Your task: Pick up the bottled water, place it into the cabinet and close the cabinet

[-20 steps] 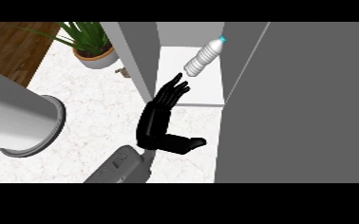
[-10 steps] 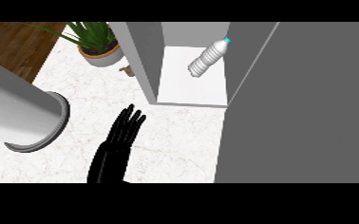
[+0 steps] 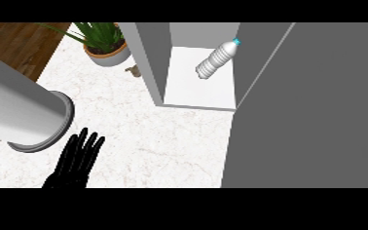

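Ribbed clear bottled water (image 3: 215,61) lies in white cabinet (image 3: 201,90); left hand (image 3: 75,162) flat, fingers straight.

The counter (image 3: 158,131) has a white marbled top, with a strip of brown wood floor beyond its far left edge. A potted plant (image 3: 104,46) stands at its far left, with a small brown object (image 3: 134,71) just beside the pot. The open cabinet (image 3: 155,63) sits on the counter, and the bottled water (image 3: 215,61) lies tilted on the cabinet's white shelf (image 3: 201,90).
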`<state>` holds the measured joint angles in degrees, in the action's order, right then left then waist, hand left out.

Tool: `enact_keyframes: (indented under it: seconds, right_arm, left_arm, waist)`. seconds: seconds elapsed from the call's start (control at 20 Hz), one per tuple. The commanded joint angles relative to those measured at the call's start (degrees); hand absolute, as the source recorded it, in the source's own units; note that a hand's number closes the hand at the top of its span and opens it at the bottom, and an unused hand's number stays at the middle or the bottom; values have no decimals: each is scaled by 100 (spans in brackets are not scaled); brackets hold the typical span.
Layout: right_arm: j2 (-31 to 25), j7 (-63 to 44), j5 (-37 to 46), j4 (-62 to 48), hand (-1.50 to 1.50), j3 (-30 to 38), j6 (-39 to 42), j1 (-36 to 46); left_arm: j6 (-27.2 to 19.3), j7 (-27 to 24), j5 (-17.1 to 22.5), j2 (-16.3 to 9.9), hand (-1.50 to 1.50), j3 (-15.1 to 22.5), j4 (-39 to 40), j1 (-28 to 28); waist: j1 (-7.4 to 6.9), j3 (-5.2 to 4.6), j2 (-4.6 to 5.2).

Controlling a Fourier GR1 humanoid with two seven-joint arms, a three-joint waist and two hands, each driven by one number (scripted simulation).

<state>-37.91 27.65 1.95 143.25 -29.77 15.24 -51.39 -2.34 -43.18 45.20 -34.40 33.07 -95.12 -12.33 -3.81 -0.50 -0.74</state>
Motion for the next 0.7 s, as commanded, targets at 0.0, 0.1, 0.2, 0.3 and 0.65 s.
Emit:
enact_keyframes:
  seconds: [0.0,0.1,0.2,0.3,0.65]
  right_arm:
    - [-166,-826,865,1186,150,-580,15,265]
    - [-52,-1254,666,1143,150,-912,-58,556]
    - [117,-1551,643,958,150,-1095,-230,822]
    - [59,-1855,466,943,150,-1222,-173,1058]
    - [201,-2549,262,417,150,-1399,130,2643]
  left_arm:
    - [498,-261,247,-614,-150,-402,-268,-479]
    - [586,-315,302,-705,-150,-536,-211,-537]
    - [973,-525,253,-887,-150,-506,-205,-764]
    - [1172,-551,360,-1149,-150,-669,-312,-901]
    - [1673,-627,505,-1519,-150,-913,-221,-1036]
  waist:
    - [15,-7,22]
    - [-44,-9,87]
    - [-113,-18,100]
    - [-181,-15,121]
    - [-397,-25,176]
